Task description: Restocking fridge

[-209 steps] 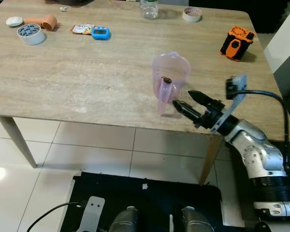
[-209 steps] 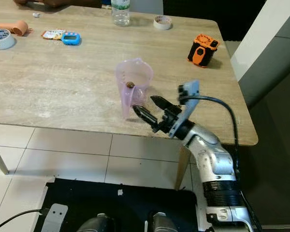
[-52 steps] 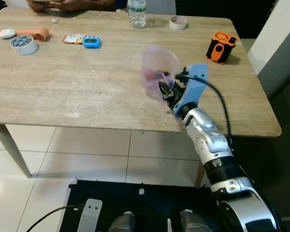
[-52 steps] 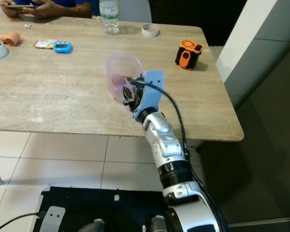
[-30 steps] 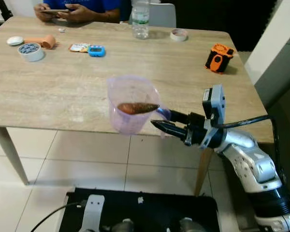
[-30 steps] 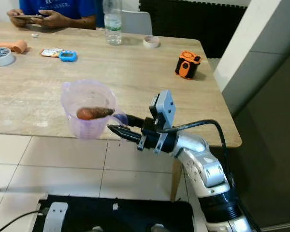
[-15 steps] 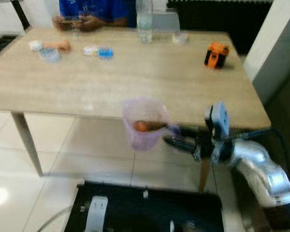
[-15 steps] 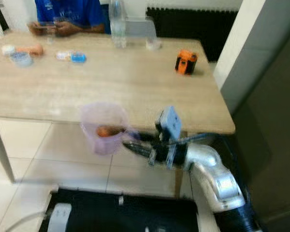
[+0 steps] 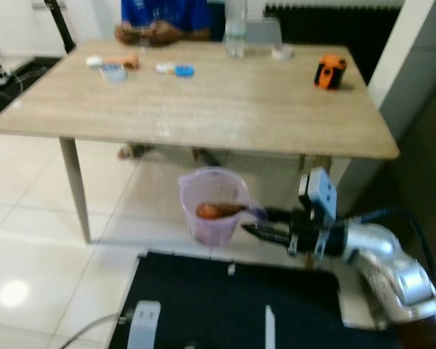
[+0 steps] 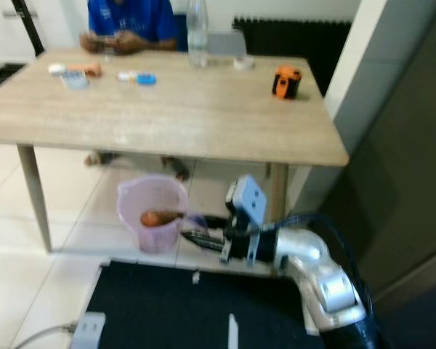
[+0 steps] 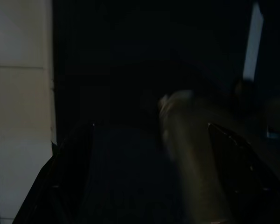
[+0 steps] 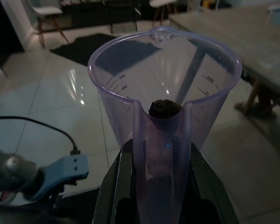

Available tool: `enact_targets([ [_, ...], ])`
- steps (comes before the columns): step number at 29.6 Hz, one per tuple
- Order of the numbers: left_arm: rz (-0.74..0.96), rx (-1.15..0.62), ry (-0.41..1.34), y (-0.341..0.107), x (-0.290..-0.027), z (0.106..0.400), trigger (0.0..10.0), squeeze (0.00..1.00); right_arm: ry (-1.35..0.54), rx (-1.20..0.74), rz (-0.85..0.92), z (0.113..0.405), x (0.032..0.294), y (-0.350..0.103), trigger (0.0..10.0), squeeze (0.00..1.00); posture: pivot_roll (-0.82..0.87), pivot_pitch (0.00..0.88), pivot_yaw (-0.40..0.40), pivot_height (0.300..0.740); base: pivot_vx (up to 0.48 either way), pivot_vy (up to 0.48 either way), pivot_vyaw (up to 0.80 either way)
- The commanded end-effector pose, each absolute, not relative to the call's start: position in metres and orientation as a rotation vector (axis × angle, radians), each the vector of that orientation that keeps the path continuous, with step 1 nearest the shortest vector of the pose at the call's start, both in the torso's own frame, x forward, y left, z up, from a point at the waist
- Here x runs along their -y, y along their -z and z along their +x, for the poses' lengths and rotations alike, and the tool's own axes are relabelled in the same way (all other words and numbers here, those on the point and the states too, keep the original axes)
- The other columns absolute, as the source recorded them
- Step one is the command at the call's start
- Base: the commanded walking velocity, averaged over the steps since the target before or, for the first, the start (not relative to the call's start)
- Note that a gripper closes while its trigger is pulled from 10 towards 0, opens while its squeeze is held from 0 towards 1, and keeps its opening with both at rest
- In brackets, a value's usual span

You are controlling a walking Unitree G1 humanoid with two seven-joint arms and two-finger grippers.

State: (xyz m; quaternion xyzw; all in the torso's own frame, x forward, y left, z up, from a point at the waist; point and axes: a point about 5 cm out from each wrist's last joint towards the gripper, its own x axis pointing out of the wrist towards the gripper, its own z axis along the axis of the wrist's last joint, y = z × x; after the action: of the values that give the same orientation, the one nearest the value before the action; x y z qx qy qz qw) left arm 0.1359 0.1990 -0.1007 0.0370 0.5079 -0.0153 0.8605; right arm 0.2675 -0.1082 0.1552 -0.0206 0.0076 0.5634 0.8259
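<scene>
One translucent purple measuring jug, printed with scale marks, holds a single orange-brown carrot lying slanted inside. The right gripper, arm stretched level toward 9 o'clock, pinches the jug's handle between its two black fingers, carrying it above the floor, at 6 o'clock from the wooden table.

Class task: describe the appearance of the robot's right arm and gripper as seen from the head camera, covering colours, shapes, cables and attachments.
The right arm is glossy silver with rounded segments and a dark band at the wrist. The right gripper has two long, tapering black fingers. A pale blue, boxy camera mount sits atop the wrist, and a black cable arcs back over the forearm.
</scene>
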Motion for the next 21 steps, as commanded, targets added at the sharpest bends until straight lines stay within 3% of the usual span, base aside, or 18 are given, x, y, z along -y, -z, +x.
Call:
enact_targets([
  [1,0.078,-1.121,0.027,0.106,-0.201,0.121,10.0,0.0,-1.199,-0.017,-0.045,0.27,0.098,-0.153,10.0,0.0,-0.01,0.056,-0.034,0.74,0.0,0.0,0.0],
  [8,0.081,-1.139,0.047,0.106,-0.199,0.12,10.0,0.0,-1.01,-0.115,-0.025,0.284,0.106,-0.119,10.0,0.0,0.0,0.062,-0.038,0.74,0.0,-0.042,0.0],
  [21,0.071,-1.149,0.054,0.108,-0.196,0.116,10.0,0.0,-1.03,-0.101,0.01,0.279,0.102,-0.116,10.0,0.0,-0.01,0.065,-0.04,0.74,0.0,-0.475,0.0],
])
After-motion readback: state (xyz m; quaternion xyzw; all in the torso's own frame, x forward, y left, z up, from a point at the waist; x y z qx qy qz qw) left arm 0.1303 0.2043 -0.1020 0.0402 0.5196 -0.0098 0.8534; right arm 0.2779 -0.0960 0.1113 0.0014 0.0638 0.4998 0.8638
